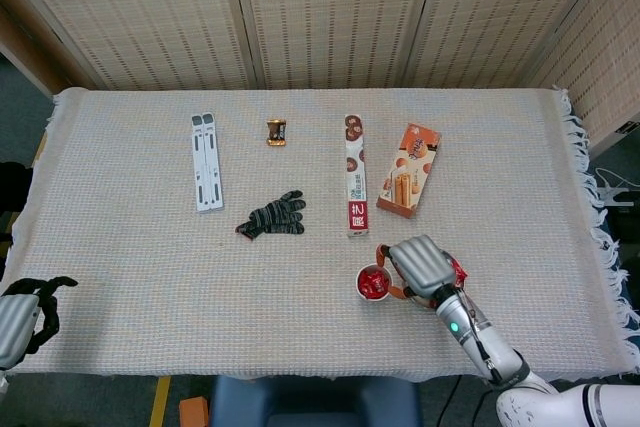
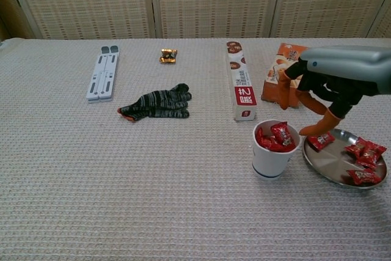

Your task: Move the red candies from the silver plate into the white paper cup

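Observation:
A white paper cup (image 2: 271, 153) (image 1: 372, 285) stands near the table's front right, filled with red candies (image 2: 277, 137). To its right lies the silver plate (image 2: 336, 164) with several more red candies (image 2: 363, 154) on it. My right hand (image 2: 327, 93) (image 1: 420, 265) hovers just above and to the right of the cup, over the plate's left edge, its orange fingertips (image 2: 311, 129) apart and holding nothing. My left hand (image 1: 22, 316) hovers at the table's front left corner, far from the cup, its dark fingers curled.
A long biscuit box (image 2: 241, 81) and an orange snack box (image 2: 281, 71) lie just behind the cup. A dark striped glove (image 2: 157, 104), a grey folded stand (image 2: 102, 73) and a small wrapped sweet (image 2: 168, 55) lie further left.

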Action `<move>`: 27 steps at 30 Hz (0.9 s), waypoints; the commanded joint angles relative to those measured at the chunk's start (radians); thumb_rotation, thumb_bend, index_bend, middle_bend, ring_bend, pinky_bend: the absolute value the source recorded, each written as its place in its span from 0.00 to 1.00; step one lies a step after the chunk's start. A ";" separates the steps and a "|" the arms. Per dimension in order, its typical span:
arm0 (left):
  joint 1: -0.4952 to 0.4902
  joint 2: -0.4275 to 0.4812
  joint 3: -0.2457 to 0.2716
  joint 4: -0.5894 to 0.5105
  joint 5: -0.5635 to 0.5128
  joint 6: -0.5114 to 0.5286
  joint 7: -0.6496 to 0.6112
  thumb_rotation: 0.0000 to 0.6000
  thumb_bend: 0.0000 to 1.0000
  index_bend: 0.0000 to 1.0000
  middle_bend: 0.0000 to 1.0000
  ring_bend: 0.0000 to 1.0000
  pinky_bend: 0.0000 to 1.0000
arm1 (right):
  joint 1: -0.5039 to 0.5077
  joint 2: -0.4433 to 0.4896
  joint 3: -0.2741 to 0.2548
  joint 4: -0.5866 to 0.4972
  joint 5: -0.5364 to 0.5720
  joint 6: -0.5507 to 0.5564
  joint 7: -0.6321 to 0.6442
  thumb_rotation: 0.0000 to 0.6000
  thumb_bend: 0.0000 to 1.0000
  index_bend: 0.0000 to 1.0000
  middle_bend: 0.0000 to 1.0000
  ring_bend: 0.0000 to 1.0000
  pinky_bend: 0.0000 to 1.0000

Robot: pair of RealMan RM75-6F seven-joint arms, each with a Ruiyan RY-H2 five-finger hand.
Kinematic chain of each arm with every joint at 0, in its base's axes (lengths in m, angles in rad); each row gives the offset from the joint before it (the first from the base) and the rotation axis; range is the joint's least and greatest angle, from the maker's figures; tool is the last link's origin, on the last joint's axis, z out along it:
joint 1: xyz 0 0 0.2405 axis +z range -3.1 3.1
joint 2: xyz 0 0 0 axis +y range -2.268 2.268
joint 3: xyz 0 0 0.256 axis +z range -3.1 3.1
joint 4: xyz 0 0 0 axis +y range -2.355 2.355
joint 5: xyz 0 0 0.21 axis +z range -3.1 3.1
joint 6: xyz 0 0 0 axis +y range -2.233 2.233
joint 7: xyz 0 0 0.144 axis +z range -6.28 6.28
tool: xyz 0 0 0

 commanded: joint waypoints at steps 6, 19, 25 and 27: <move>0.000 0.000 0.000 -0.001 0.002 0.001 -0.001 1.00 0.64 0.31 0.41 0.31 0.25 | -0.015 0.007 0.000 -0.003 -0.028 0.024 0.020 1.00 0.09 0.46 0.77 0.82 1.00; -0.002 0.000 -0.005 0.006 -0.012 -0.005 -0.010 1.00 0.64 0.31 0.41 0.31 0.25 | -0.143 0.019 -0.031 0.033 -0.130 0.277 -0.077 1.00 0.09 0.52 0.71 0.62 0.99; -0.003 -0.001 -0.004 0.005 -0.010 -0.006 -0.005 1.00 0.64 0.31 0.41 0.31 0.25 | -0.177 -0.007 -0.035 0.072 -0.165 0.342 -0.109 1.00 0.08 0.50 0.60 0.51 0.89; -0.003 -0.002 -0.004 0.005 -0.011 -0.007 -0.001 1.00 0.64 0.31 0.41 0.31 0.25 | -0.189 -0.014 -0.040 0.089 -0.175 0.359 -0.118 1.00 0.07 0.47 0.53 0.42 0.83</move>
